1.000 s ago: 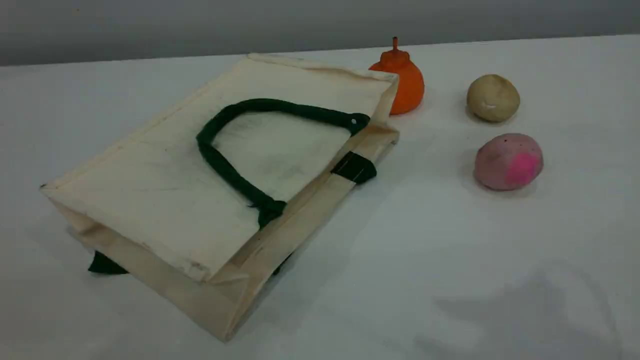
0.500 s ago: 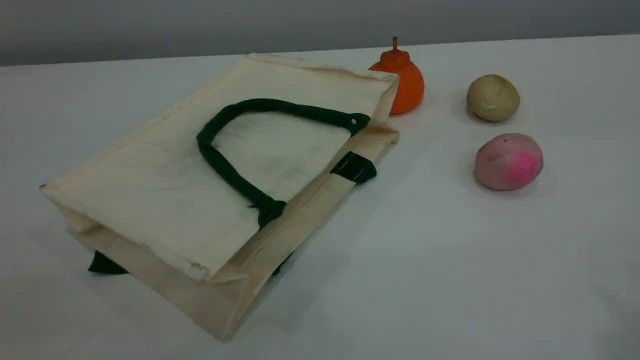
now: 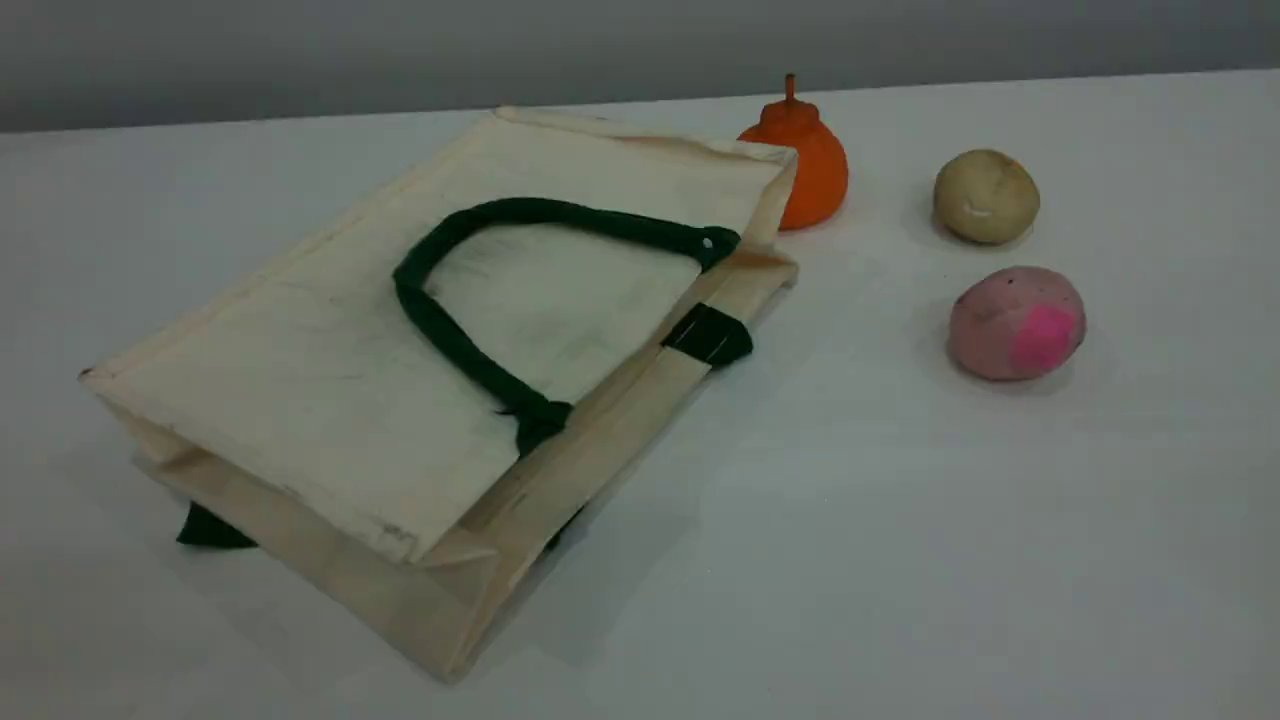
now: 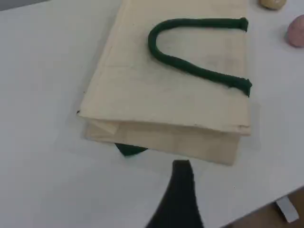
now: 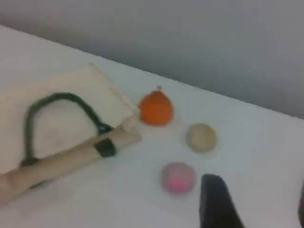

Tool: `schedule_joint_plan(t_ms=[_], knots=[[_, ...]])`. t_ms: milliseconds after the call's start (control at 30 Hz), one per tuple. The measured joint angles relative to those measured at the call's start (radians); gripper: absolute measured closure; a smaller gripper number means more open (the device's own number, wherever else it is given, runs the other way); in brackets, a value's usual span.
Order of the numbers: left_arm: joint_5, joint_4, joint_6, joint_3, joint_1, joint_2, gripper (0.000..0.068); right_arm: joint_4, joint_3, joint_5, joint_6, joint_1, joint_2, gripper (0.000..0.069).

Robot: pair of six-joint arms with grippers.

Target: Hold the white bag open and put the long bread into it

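The white bag lies flat on the table at the left, its mouth edge toward the right. One dark green loop handle rests on top of it. A bit of green pokes out beneath its near corner. The long bread is out of view. Neither gripper shows in the scene view. In the left wrist view the bag lies beyond my left gripper's one visible fingertip, which touches nothing. My right gripper hangs open above the table, off to the right of the bag, with nothing between its fingers.
An orange stemmed fruit stands just behind the bag's far right corner. Right of it sit a beige ball and a pink ball. The table's edge shows at the left wrist view's bottom right.
A faint shadow on the table's near right has faded away. The bag and the round things have not moved.
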Motion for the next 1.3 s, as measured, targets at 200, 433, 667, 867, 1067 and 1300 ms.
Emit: schedule_joint_plan(t_ms=[200, 433, 667, 867, 1067, 1300], knots=[[0.000, 0.000, 0.023, 0.000, 0.000, 0.000, 0.0104, 0.010, 0.189, -0.003, 0.083, 0.000, -0.156, 0.0359], [0.012, 0.000, 0.023, 0.001, 0.000, 0.000, 0.0104, 0.051, 0.284, -0.013, 0.101, 0.000, -0.298, 0.0359], [0.018, 0.000, 0.023, 0.001, 0.000, 0.000, 0.0104, 0.056, 0.303, 0.016, 0.101, 0.000, -0.342, 0.0359], [0.010, 0.000, 0.023, 0.008, 0.000, 0.000, 0.0104, 0.056, 0.315, 0.041, 0.101, 0.000, -0.340, 0.0359], [0.009, 0.000, 0.023, 0.008, 0.000, 0.000, 0.0104, 0.058, 0.315, 0.043, 0.104, 0.000, -0.340, 0.0359], [0.008, 0.000, 0.023, 0.008, 0.000, 0.000, 0.0104, 0.058, 0.315, 0.043, 0.104, 0.000, -0.340, 0.0359]])
